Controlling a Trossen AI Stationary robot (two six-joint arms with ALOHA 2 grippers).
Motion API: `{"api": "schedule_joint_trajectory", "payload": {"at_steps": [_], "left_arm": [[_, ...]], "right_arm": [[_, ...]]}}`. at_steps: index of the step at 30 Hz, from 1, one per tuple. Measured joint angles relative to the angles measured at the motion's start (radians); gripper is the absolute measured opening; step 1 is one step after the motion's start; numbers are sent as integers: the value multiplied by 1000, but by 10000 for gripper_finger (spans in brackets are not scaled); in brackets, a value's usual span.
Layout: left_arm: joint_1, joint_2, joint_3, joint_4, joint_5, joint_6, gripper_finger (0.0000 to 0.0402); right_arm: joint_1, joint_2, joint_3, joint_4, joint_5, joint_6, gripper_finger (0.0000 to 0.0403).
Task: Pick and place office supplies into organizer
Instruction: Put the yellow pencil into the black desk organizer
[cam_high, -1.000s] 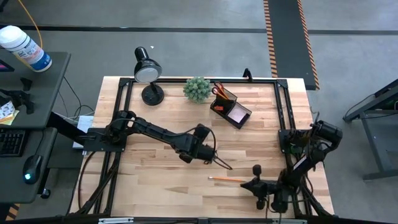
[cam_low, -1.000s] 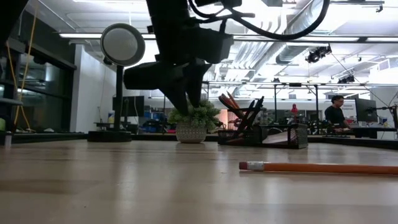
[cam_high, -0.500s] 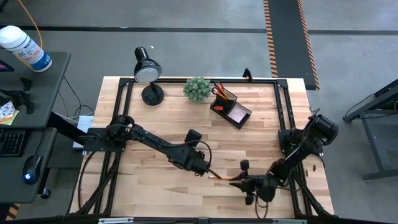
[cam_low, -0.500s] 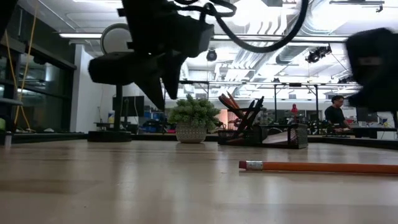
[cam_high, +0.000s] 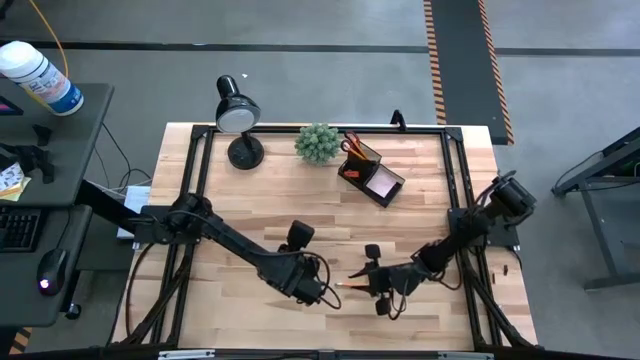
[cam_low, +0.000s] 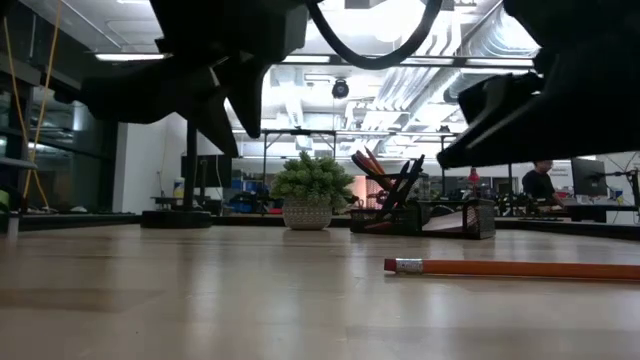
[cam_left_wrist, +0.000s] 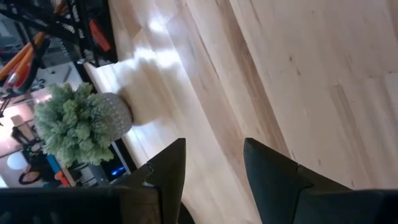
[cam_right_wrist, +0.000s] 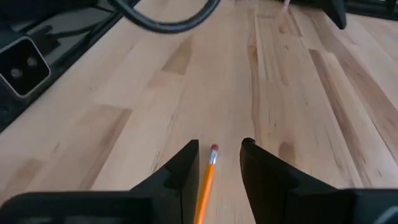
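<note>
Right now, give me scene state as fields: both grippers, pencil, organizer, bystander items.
left gripper: open, empty, above the near-middle of the table, just left of the pencil's end
right gripper: open, fingers straddling the pencil, not closed on it
pencil: orange, lying flat on the table, eraser end pointing away from the right wrist camera
organizer: at the far side, scissors in the cup, pink sticky-note pad in the tray
plant: left of the organizer
lamp: far left, untouched

Pencil (cam_low: 515, 269) runs off low view's right edge, tip unseen; my right wrist view hides its lower length. Organizer (cam_high: 370, 172) contents too small.
</note>
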Motion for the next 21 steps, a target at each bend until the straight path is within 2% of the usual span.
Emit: {"api": "schedule_joint_trajectory", "payload": {"at_steps": [5,9,13,21], "left_arm": [[0,0,0,-6,-18,-12,150],[1,0,0,-11,-27,-19,150],[1,0,0,-13,-27,-22,150],[1,0,0,-25,-28,-23,150]], "right_arm": [[-31,22,53,-12,-42,-25,108],[-56,105,113,-31,-92,-51,108],[-72,175,159,-35,-95,-77,108],[-98,198,181,-57,-132,-51,108]]}}
